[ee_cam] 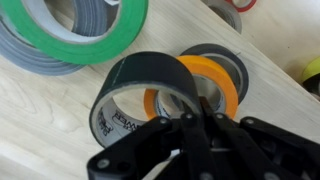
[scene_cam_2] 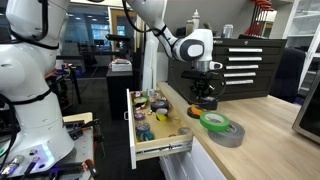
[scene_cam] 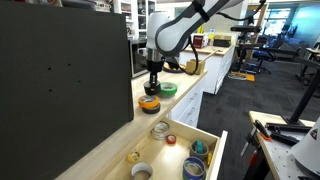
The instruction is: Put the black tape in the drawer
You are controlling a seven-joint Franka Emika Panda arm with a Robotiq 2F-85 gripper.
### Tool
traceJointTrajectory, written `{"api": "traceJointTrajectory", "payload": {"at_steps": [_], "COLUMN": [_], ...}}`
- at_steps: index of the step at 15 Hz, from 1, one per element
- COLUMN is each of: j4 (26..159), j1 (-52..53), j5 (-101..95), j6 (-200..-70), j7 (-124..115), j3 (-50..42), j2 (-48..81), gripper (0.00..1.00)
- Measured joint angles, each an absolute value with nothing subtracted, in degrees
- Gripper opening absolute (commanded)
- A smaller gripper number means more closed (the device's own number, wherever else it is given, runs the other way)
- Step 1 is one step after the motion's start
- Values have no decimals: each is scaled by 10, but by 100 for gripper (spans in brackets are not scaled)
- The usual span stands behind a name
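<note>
In the wrist view the black tape (ee_cam: 140,75) is tilted above a yellow-orange roll (ee_cam: 218,82), which lies on a dark grey roll. My gripper (ee_cam: 188,118) is shut on the black tape's near rim. In both exterior views the gripper (scene_cam: 152,85) (scene_cam_2: 205,92) hangs low over the wooden counter, just above the yellow-orange roll (scene_cam: 150,103). The drawer (scene_cam: 216,152) (scene_cam_2: 166,150) is pulled open below the counter edge. It has a pale wood inside, a white front and several small items in it.
A green roll (ee_cam: 90,35) (scene_cam: 168,88) (scene_cam_2: 213,122) lies on a wide grey roll (scene_cam_2: 230,135) next to the gripper. A dark panel (scene_cam: 60,70) stands along the counter. A black tool chest (scene_cam_2: 245,65) stands behind.
</note>
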State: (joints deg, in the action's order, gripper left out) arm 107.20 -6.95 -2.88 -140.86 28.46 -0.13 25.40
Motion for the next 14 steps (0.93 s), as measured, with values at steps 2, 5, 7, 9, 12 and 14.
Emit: {"api": "traceJointTrajectory", "payload": {"at_steps": [2, 5, 7, 9, 12, 14], "j4": [1078, 1102, 1128, 1159, 1208, 1243], "j1": [-70, -69, -67, -60, -44, -29], "j5": [-29, -29, -30, -41, -56, -64], "j6": [-1410, -1409, -1409, -1409, -1405, -1405], "j7": [285, 280, 264, 232, 183, 163], "j3": [-1, -1, -2, -3, -3, -2], "j2": [234, 191, 162, 138, 108, 91], "gripper": [4, 4, 4, 4, 4, 4]}}
